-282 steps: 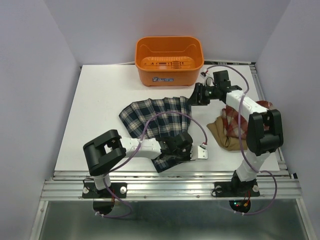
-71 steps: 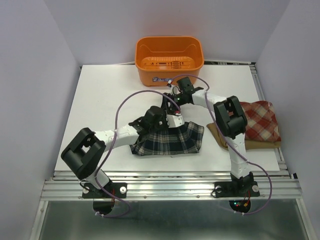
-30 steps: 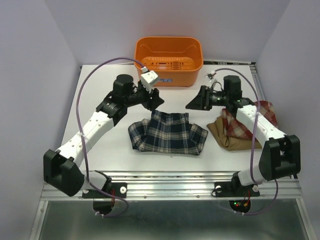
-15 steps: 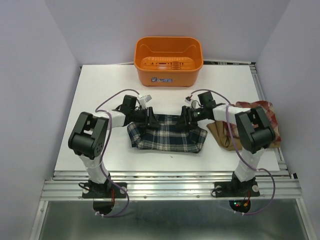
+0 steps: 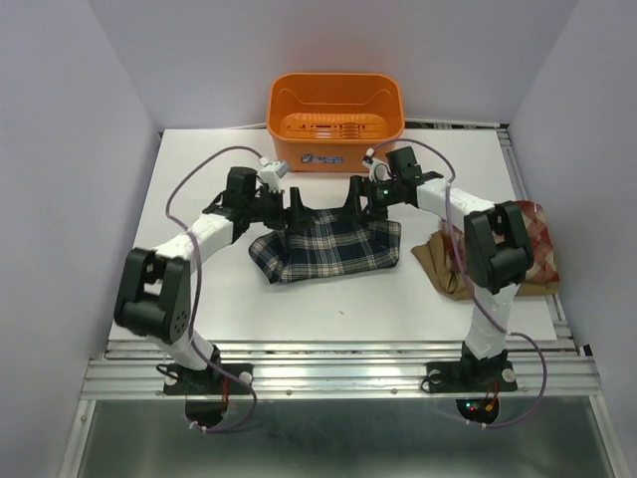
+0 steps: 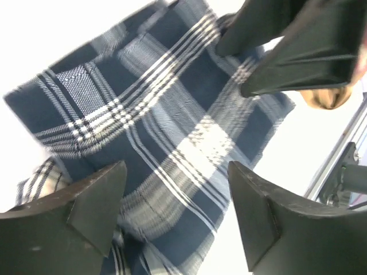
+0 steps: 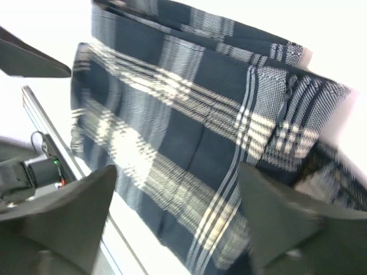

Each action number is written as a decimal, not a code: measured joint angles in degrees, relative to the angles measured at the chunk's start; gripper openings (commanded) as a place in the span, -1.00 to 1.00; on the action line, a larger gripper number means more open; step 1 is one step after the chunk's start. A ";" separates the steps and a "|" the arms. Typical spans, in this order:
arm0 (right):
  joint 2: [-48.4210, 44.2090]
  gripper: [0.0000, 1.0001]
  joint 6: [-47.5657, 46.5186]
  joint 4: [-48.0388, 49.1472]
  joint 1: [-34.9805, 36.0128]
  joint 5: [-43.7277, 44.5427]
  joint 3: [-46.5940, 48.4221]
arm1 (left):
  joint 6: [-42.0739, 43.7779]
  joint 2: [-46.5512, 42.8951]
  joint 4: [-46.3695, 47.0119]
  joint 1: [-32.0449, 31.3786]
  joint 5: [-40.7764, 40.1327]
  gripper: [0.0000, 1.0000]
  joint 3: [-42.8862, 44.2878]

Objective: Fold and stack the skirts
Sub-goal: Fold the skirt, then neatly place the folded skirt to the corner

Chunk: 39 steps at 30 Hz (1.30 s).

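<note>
Your navy-green-white plaid skirt (image 5: 328, 247) lies folded into a rough rectangle on the white table (image 5: 199, 294), about midway between left and right and nearer the middle of the table than its near edge. Its left side is a little bunched, with a corner sticking out toward the near left.

Both of your arms reach in to the far edge of that skirt. Your left gripper (image 5: 299, 206) sits over the far-left corner, and your right gripper (image 5: 353, 196) sits over the far-right corner, so the 2 face each other with only a small gap between them.

In the left wrist view your left gripper (image 6: 178, 229) has its 2 fingers spread wide. Plaid cloth fills the space below and between them, and nothing is pinched. The dark fingers of the other arm show at the top right of that view.

The right wrist view shows the same for your right gripper (image 7: 172, 229). Its jaws are wide apart, the plaid fabric is spread flat beneath the gap, and a folded edge runs along the far side.

The other 2 skirts are heaped at the right side of the table, only a small gap away from the plaid one. The tan skirt (image 5: 435, 261) lies underneath and pokes out to the left. The red-and-white plaid skirt (image 5: 542, 237) lies on top of it, partly hidden behind your right arm.

The orange basket (image 5: 335, 149) stands at the far edge of the table, just beyond the 2 grippers.
</note>
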 measured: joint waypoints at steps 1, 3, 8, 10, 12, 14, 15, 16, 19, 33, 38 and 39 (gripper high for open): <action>-2.01 0.99 0.68 -0.61 0.00 0.83 -0.42 | 0.76 -3.17 -0.90 0.00 -0.76 0.97 -0.28; -7.19 1.00 1.60 -1.36 0.00 2.14 -1.84 | 1.11 -9.88 -2.36 0.13 -1.86 0.97 -1.09; -21.73 1.00 4.17 -2.49 -0.17 8.72 -4.87 | -2.84 -23.67 -7.98 1.42 -6.38 0.97 -4.48; -23.67 1.00 5.18 -3.30 -0.35 12.55 -4.87 | -6.01 -24.33 -10.16 2.25 -8.33 0.97 -5.81; -23.69 1.00 6.34 -3.96 -1.16 16.15 -5.73 | -9.31 -23.82 -12.81 3.58 -10.82 0.97 -8.70; -22.80 1.00 7.82 -5.42 -3.08 19.26 -8.90 | -12.00 -22.95 -16.41 5.31 -11.80 0.97 -10.78; -22.14 1.00 8.35 -6.12 -4.28 20.28 -10.88 | -13.46 -22.29 -18.51 6.56 -12.24 0.97 -11.74; -21.59 1.00 8.90 -6.95 -5.01 20.52 -12.15 | -14.78 -21.75 -20.59 7.63 -12.50 0.97 -12.44; -19.17 1.00 9.97 -8.96 -7.78 20.74 -16.52 | -17.68 -20.74 -25.68 9.99 -13.64 0.97 -13.35; -14.19 1.00 12.15 -5.03 -7.41 16.76 -20.37 | -25.11 -16.24 -10.54 8.94 -7.48 0.97 -23.17; -13.22 1.00 13.46 -0.92 -7.41 14.56 -20.48 | -26.36 -13.55 -2.93 6.69 -6.03 0.97 -23.15; -13.09 1.00 13.68 0.22 -7.41 14.08 -20.65 | -26.69 -12.94 -1.49 6.23 -5.88 0.97 -23.15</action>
